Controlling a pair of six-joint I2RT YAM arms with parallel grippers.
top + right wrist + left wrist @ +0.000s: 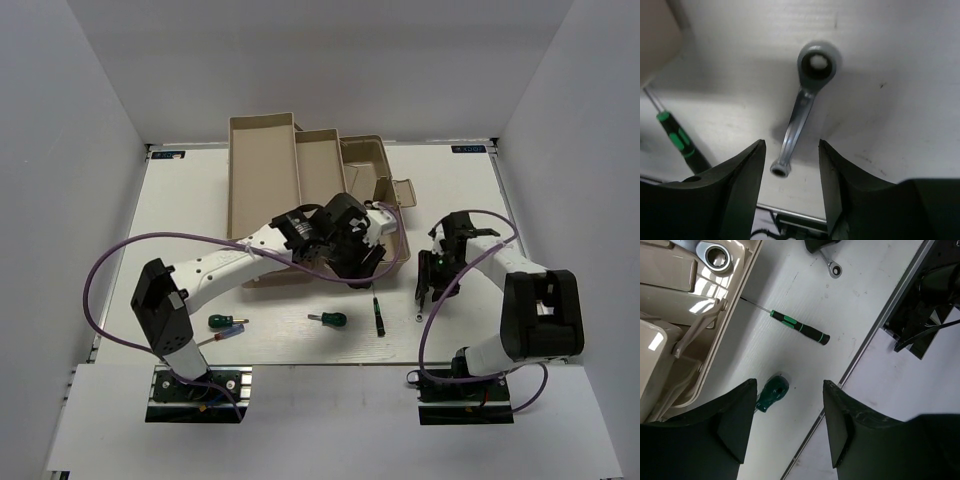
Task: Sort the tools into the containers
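Note:
The beige toolbox [262, 180] stands open at the table's back, its trays stepped out. One silver wrench [715, 255] lies in a tray at the box's right end. My left gripper [789, 385] hangs open and holds nothing beside that end, above the stubby green screwdriver [772, 392] and the thin black-green screwdriver [800, 328]. A second silver wrench [805, 100] lies flat on the table. My right gripper [791, 145] is open, its fingers on either side of the wrench's small end. Another green screwdriver and a blue-and-red one lie at the front left.
The toolbox's corner [655, 40] and the thin screwdriver [677, 140] lie just left of my right gripper. The table's front edge and a metal rail [875, 330] run close in front of the tools. White walls enclose the table on three sides. Purple cables loop from both arms.

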